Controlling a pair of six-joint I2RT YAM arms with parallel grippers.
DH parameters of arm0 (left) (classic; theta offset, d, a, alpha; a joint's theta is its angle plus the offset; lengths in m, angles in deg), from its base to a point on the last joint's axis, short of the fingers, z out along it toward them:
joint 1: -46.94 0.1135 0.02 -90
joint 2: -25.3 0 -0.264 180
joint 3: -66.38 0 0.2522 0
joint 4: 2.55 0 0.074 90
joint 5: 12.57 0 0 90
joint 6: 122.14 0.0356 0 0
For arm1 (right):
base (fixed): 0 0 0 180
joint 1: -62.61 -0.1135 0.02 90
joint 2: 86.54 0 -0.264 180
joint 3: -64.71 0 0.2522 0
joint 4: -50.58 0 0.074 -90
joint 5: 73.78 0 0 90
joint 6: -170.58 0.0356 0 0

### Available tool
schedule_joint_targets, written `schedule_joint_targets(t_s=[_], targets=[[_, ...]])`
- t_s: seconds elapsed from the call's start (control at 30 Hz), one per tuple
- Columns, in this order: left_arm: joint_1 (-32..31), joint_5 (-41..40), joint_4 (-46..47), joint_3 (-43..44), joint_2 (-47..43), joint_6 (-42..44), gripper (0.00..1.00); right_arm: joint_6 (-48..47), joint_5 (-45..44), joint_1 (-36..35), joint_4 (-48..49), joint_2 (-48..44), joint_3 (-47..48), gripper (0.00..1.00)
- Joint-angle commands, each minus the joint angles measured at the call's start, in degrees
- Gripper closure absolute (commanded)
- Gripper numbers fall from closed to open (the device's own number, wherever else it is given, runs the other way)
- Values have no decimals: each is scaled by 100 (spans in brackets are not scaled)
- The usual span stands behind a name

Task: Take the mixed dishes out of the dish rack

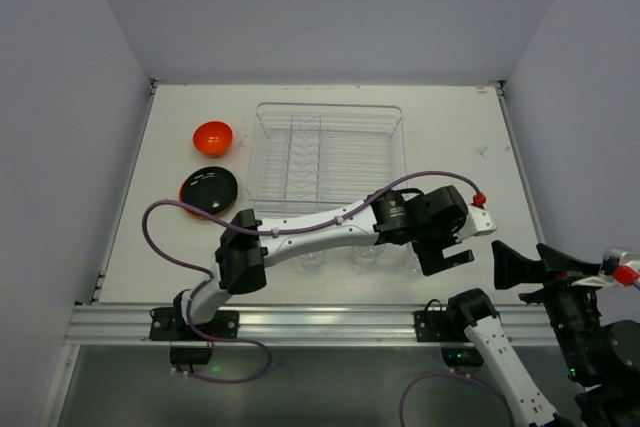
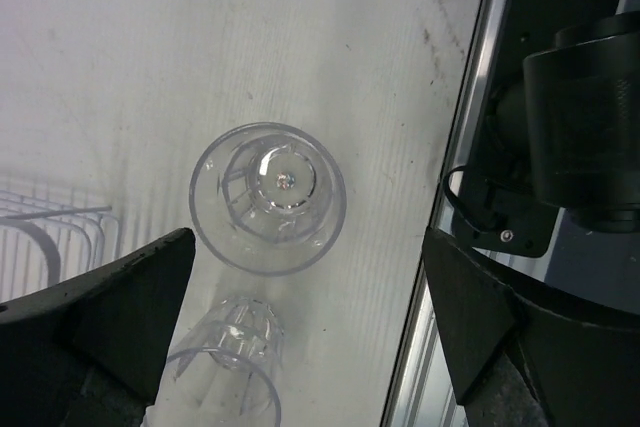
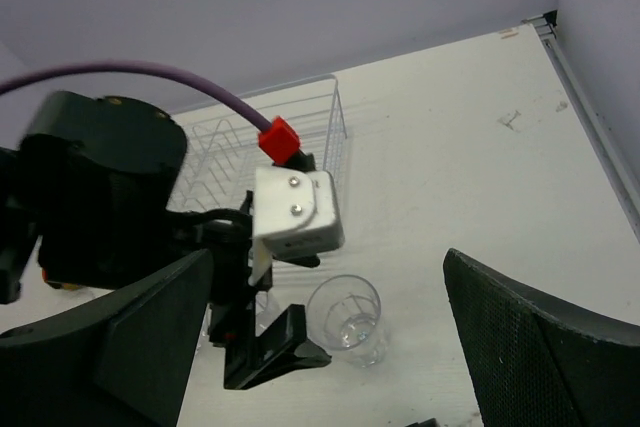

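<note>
Nearly done: the dish rack (image 1: 330,107) looks empty, and the left claw (image 2: 305,257) hangs wide over a tumbler (image 2: 268,197) on the surface (image 1: 450,137).
Upright and touched by neither finger, that tumbler stands near the surface's front edge with a second tumbler (image 2: 225,362) just beside it; others may hide beneath the left arm. Left of the rack sit the orange bowl (image 1: 213,136) and the black plate (image 1: 209,188), which rests on a red-orange plate (image 1: 186,204) showing only its rim; other plates I cannot make out. The right claw (image 1: 512,267) is wide too, holding nothing, by the near right corner. Judging by the bare slots, little or nothing remains to unload.
</note>
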Motion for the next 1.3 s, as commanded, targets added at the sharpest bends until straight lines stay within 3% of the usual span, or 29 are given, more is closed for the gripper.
schedule_joint_targets(t_s=[0.0,0.07,0.17,0.23,0.33,0.47,0.57,0.67,0.8,0.93,1.1,1.27], targets=[[45,-125,669,-224,-737,-257,0,-101,287,22,316,367,-206,1],[80,-661,888,-347,-923,-363,0,-57,392,13,500,482,-268,1],[360,-2145,968,-471,-1213,-933,0,-83,525,22,869,745,-478,1],[860,-2737,802,-602,-1502,-1592,0,-153,429,22,1045,1086,-584,1],[1467,-3746,1054,-1558,-2345,-2049,0,-206,78,22,1063,1719,-593,1],[2765,-4039,1030,-2850,-3628,-2613,0,-118,-247,22,1063,2029,-523,1],[3627,-4187,863,-3974,-5066,-2807,0,-390,-749,22,1037,1925,-637,1],[4138,-4442,398,-4407,-5852,-2921,0,-566,-619,13,1133,1565,-935,1],[4290,-4689,-51,-5092,-7099,-2921,0,-750,-232,22,1187,530,-1165,1],[4290,-4855,-227,-5506,-7699,-2702,0,-944,-187,13,827,114,-840,1],[4290,-5224,659,-6586,-8674,-1999,0,-1050,-530,-13,483,-27,-470,1],[4290,-5340,686,-7043,-9674,-2402,0,-997,-574,-14,650,-317,-812,1]])
